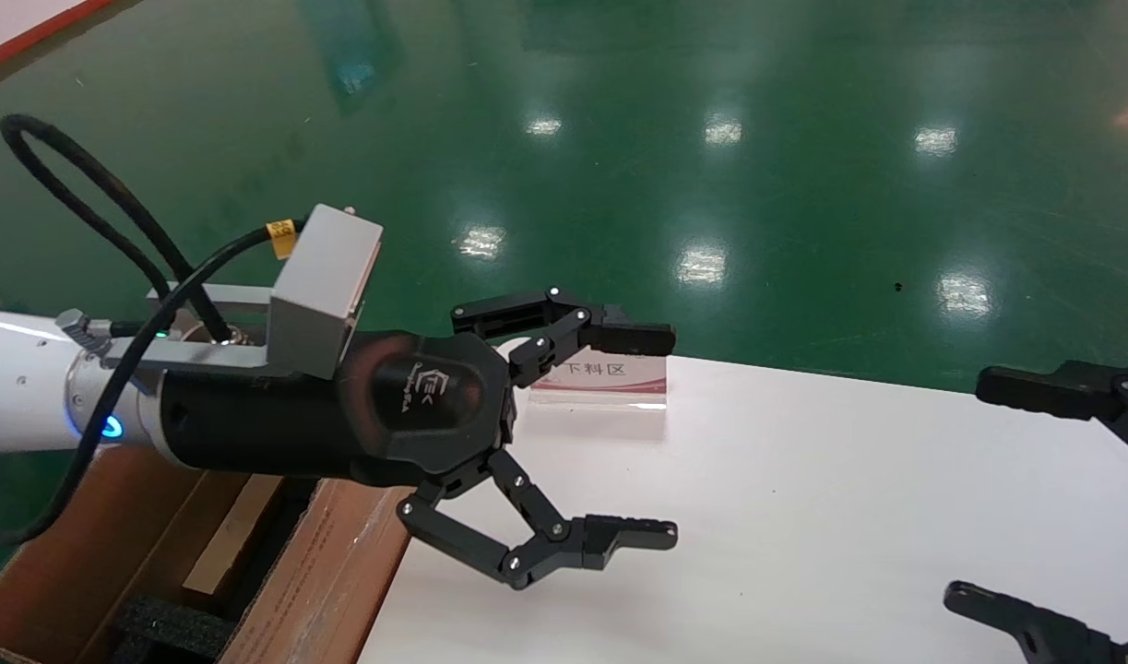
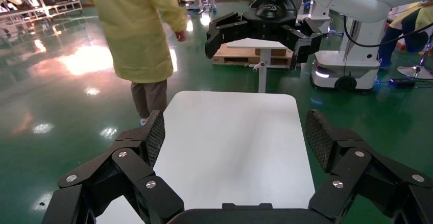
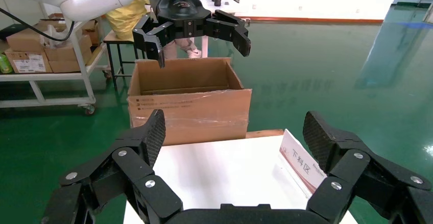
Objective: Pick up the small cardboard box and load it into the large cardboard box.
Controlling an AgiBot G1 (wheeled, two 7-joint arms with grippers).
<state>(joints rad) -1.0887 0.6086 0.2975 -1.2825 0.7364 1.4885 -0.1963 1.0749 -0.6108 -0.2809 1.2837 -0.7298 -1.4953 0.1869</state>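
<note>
The large cardboard box (image 1: 328, 572) stands open at the table's left end, brown with clear tape on its wall (image 3: 189, 106) and black foam (image 1: 172, 627) inside. The small cardboard box is not plainly in view. A pale tan slab (image 1: 227, 535) lies inside the carton under my left arm; I cannot tell what it is. My left gripper (image 1: 670, 433) hovers open and empty over the white table (image 1: 803, 516) just past the carton's rim, and shows the same (image 2: 234, 127). My right gripper (image 1: 967, 489) stands open and empty at the table's right end (image 3: 234, 129).
A small sign with red trim (image 1: 610, 383) stands at the table's far edge. Green floor surrounds the table. A person in yellow (image 2: 138, 30) walks beyond the table's right end. Racks with cartons (image 3: 30, 55) stand behind the large box.
</note>
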